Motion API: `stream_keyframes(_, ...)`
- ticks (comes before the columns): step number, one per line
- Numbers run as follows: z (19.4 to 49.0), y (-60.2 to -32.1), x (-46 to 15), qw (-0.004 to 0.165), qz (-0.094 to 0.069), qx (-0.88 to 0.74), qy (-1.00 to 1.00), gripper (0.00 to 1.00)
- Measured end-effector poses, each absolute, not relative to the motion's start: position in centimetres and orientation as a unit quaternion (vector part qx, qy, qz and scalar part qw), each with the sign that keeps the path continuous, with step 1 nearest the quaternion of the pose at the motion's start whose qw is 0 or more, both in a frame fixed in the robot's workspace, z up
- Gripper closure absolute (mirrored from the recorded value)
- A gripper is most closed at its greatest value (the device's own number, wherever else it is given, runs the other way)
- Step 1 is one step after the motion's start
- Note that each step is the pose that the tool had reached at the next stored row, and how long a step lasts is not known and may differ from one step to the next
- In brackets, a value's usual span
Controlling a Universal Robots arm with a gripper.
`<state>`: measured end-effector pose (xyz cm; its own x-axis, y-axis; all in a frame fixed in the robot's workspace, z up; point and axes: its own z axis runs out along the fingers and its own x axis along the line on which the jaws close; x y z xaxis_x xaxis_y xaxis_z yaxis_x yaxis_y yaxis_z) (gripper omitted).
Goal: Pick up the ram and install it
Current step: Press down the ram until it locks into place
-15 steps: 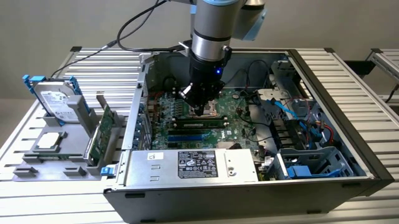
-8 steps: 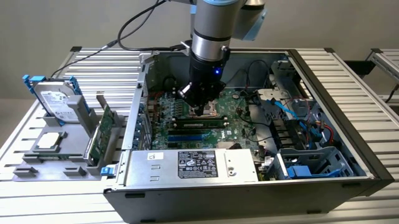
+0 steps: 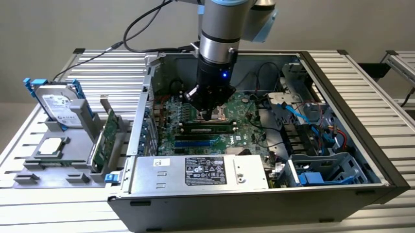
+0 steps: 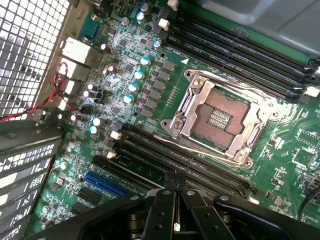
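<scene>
The ram is a narrow green stick with dark chips, seated along a black memory slot on the motherboard inside the open computer case. In the wrist view the ram lies in the slots beside the bare CPU socket. My gripper reaches down into the case, with its tips directly over the ram's top edge. Its fingers are shut together with nothing between them. Whether the tips press on the stick I cannot tell.
A silver power supply lies along the case's front. Cables and a blue drive cage crowd the exterior view's right. Outside the case, at the exterior view's left, a grey fixture holds a hard drive and a wide green expansion card.
</scene>
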<state>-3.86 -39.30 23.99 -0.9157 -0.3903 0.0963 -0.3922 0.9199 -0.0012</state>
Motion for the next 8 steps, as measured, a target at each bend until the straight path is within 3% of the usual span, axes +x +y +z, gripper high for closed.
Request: stream_keyframes(8, 24.0, -39.3, -3.87, 0.046, 0.009, 0.155, -0.987, 0.89)
